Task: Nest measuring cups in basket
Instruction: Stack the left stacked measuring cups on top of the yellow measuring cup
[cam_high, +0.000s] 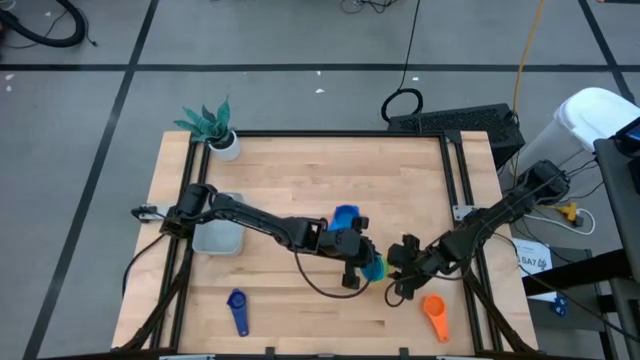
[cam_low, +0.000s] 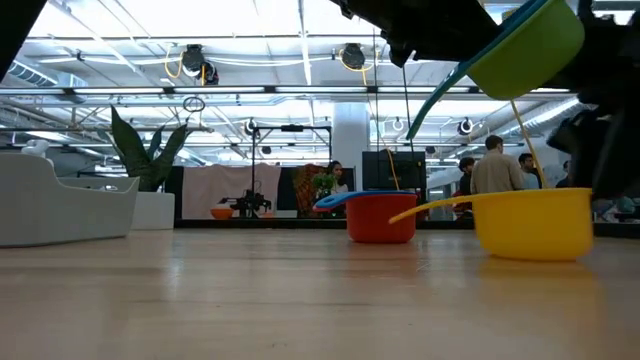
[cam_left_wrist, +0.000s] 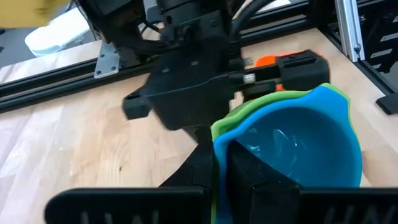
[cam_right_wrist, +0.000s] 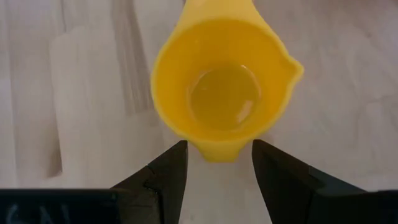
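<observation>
Judging by the layout, the nesting was only partly done and none of it had reached the basket, which sat right by the base of the left arm, far from either set of fingers, and seemed to hold no cup. On the worktop, the left gripper had its fingers clamped together on a green cup with a light blue cup already seated inside it, the pair lifted clear of the wood. Facing it closely, the right gripper held its fingers apart just short of the yellow cup, which rested upright on the wood, not yet gripped. A blue cup lay beside the left fingers on a red one. An orange cup lay near the right fingers, and a dark blue cup well apart from both. Most of the stacking, and the move to the basket, remained.
</observation>
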